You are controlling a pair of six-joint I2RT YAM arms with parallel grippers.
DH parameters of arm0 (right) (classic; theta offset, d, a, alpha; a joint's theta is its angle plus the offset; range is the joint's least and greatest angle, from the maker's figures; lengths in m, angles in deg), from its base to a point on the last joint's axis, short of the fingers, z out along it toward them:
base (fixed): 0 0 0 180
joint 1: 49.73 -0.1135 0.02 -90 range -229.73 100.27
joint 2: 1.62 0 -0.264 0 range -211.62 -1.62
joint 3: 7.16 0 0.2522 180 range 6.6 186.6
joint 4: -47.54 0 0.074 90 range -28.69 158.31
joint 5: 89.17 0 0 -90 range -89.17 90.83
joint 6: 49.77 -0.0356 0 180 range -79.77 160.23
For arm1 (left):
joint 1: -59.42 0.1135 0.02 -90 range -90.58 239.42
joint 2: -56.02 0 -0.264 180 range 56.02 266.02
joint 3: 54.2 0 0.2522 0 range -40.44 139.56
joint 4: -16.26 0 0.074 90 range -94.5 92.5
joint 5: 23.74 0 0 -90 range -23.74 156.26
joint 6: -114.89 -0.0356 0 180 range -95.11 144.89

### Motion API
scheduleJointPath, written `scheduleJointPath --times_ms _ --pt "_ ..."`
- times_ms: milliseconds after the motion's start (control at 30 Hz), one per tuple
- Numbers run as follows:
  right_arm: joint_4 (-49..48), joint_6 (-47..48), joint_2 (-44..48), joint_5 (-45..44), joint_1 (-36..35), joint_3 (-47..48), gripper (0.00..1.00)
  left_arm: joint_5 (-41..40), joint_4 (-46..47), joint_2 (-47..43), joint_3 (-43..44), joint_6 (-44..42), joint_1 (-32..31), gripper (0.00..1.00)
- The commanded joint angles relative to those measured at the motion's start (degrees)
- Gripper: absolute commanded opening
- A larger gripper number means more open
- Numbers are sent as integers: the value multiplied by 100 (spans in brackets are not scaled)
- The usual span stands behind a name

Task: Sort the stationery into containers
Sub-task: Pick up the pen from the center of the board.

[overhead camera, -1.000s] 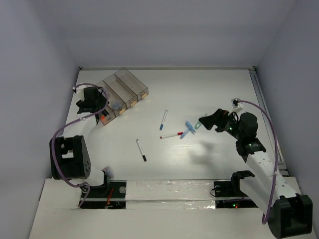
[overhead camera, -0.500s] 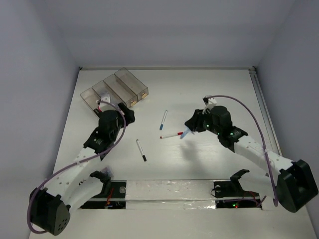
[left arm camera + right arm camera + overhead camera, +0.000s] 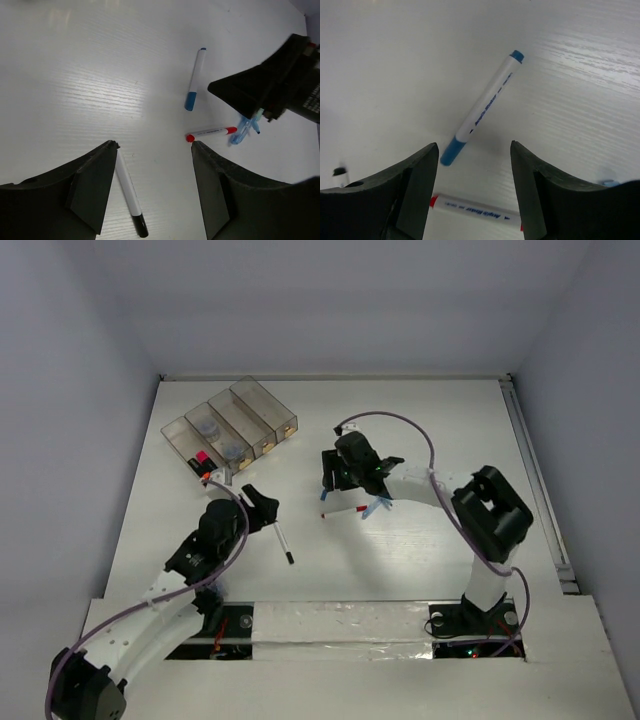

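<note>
Shifted since 0.5 s ago: right pincer (image 3: 473, 150) now over blue-tipped pen (image 3: 482, 107), jaws wide, empty; left pincer (image 3: 154, 145), wide and empty, beside black-tipped pen (image 3: 127, 192). Both pens lie on worktop (image 3: 420, 410) at 4 to 5 o'clock from containers (image 3: 262, 405). Advisable: straddle barrel mid-length, descend square, then close.

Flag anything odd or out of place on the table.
Nothing damaged or spilled. Only unsorted items: the blue-tipped pen, red-tipped pen, black-tipped pen and clips lie loose on the table, outside the bins, which sit diagonally at far left.
</note>
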Motion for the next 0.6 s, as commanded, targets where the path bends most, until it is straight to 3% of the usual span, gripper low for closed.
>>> scheduleJointPath --times_ms 0,233,300,433,567 --pt "439 -115 -476 -503 -39 665 64 40 257 -291 -141 3 -65 58" --pt "713 -212 -1408 -635 -196 1412 56 155 248 -898 -369 -146 -65 58" --pt "871 -238 -1698 -714 -250 1702 49 137 213 -951 -396 -173 -65 58" --pt "1012 -326 -2085 -820 -302 2072 20 93 274 -1170 -475 -156 -65 58" --pt "907 -361 -2218 -916 -302 2336 5 58 406 -1302 -317 -120 -65 57"
